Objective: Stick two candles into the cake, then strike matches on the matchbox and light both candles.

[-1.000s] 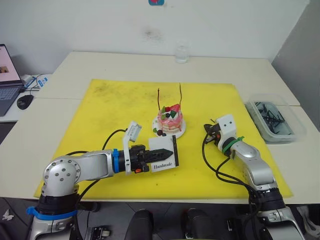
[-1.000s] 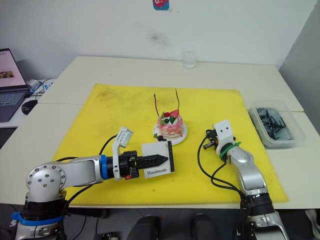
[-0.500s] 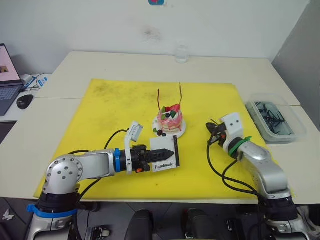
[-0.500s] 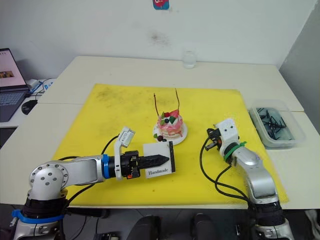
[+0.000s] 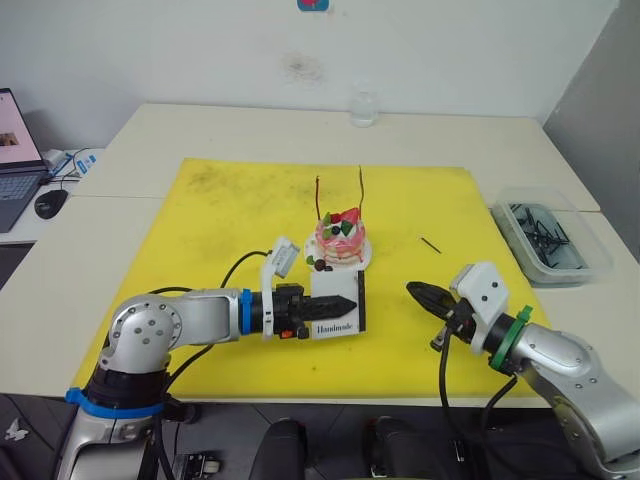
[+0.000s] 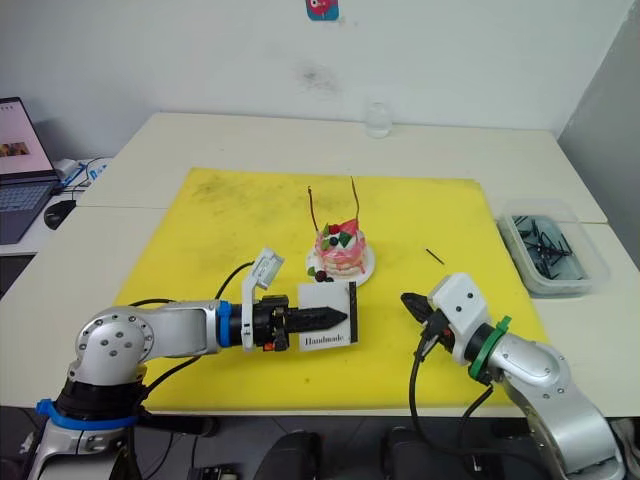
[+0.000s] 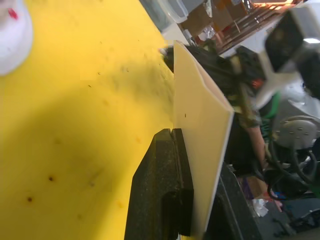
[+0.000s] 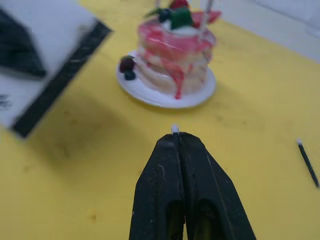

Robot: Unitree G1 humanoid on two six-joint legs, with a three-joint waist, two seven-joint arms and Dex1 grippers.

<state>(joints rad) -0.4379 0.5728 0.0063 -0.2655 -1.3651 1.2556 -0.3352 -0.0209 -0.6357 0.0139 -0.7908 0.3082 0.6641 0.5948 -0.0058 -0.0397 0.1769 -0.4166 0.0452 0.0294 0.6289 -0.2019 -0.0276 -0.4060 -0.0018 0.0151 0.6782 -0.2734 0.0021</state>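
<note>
The pink cake (image 5: 340, 238) sits on its white plate in the middle of the yellow mat (image 5: 220, 210). Both thin reddish candles (image 5: 318, 196) (image 5: 361, 186) stand upright in it. My left gripper (image 5: 350, 301) is shut on the white matchbox (image 5: 338, 286), holding it on edge just in front of the cake, black strip to the right. My right gripper (image 5: 413, 290) hovers to the right of the matchbox, pointing at it. Its fingers are shut, and a small pale match tip (image 8: 174, 129) pokes out between them. Another dark match (image 5: 430, 243) lies on the mat right of the cake.
A clear plastic bin (image 5: 590, 262) of dark matches stands off the mat at the right. A glass (image 5: 364, 105) stands at the table's far side. A laptop (image 5: 12, 170) and a mouse (image 5: 48, 203) are on the left table.
My right gripper has pulled back from beside the cake toward the front edge and turned toward the matchbox, uncovering a match on the mat. The left gripper moved the matchbox slightly right.
</note>
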